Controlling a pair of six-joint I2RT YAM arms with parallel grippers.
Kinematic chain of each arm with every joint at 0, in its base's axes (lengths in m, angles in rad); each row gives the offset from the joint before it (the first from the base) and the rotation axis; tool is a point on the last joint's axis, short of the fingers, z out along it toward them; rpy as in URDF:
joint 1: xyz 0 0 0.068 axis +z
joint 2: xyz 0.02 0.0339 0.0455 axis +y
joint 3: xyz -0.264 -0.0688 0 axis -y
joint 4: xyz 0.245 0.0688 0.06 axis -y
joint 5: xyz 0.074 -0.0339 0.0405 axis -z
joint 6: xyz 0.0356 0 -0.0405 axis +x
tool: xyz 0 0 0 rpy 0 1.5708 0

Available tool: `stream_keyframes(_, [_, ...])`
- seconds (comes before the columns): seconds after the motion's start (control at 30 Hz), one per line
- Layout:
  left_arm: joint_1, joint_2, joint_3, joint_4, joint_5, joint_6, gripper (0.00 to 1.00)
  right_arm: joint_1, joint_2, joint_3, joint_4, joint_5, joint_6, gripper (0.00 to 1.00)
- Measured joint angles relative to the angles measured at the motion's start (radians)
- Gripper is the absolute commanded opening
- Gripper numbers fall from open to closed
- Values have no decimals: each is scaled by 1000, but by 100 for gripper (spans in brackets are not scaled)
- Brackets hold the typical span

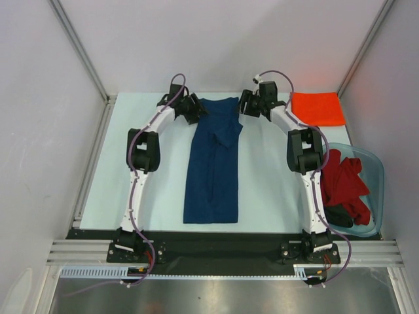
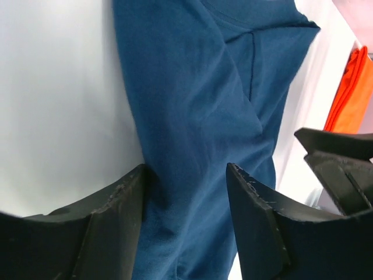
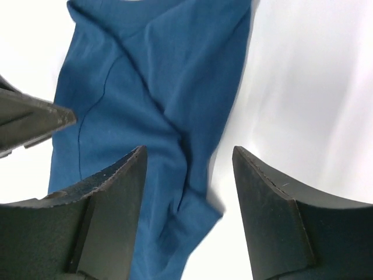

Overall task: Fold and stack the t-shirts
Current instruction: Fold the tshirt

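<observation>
Overhead view. We see the navy blue t-shirt lying flat at the centre of the white table, folded into a long narrow strip that runs from the near edge toward the far edge. At its far end a sleeve flap is turned over onto the body. Both arms arch inward to this far end. The left gripper is at the strip's far left corner and the right gripper is at its far right corner.

The orange t-shirt rests folded flat at the far right corner of the table, well apart from the blue one. The red t-shirts lie crumpled in the clear bluish tub at the right edge, with a dark t-shirt at the tub's near end.

Left wrist view. The two fingers stand apart, and blue cloth fills the gap between them. The shirt's edge runs by the left-hand finger. We cannot tell whether the tips touch the fabric.

Right wrist view. The fingers are likewise spread. One is over the cloth and the other is over bare table, with the shirt's rumpled edge lying between them. Neither gripper grasps anything.
</observation>
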Motion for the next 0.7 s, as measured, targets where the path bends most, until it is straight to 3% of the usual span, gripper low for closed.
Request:
stream_keyframes(0.13, [4,0,-1,-6,-23,-2,50,0,52,39,11,2,32,57])
stream_keyframes(0.17, [6,0,-2,-8,-27,-1,46,0,64,42,10,5,37,47])
stream_keyframes(0.23, [9,0,-2,-14,-37,-2,41,0,87,49,24,2,55,42])
stream_keyframes(0.27, [11,2,-2,-15,-38,-1,33,0,94,57,24,9,62,26])
stream_keyframes(0.33, [15,6,-2,-14,-41,-5,26,0,109,78,20,15,72,13])
stream_keyframes(0.37, [18,10,-2,-15,-42,-3,17,0,125,100,14,21,76,0])
stream_keyframes(0.43, [25,19,-2,-8,-39,-14,3,0,163,151,7,26,89,0])
stream_keyframes(0.53, [35,27,8,1,-32,-19,2,-4,191,203,-5,41,96,0])
stream_keyframes(0.6, [41,40,27,2,-31,-24,11,-5,203,220,-3,37,99,5])
stream_keyframes(0.63, [43,45,33,5,-31,-26,15,-6,208,229,-2,35,99,15])
stream_keyframes(0.67, [45,47,37,5,-32,-26,27,-6,211,233,-1,31,100,31])
stream_keyframes(0.7, [47,49,39,6,-32,-27,35,-8,212,236,1,27,103,34])
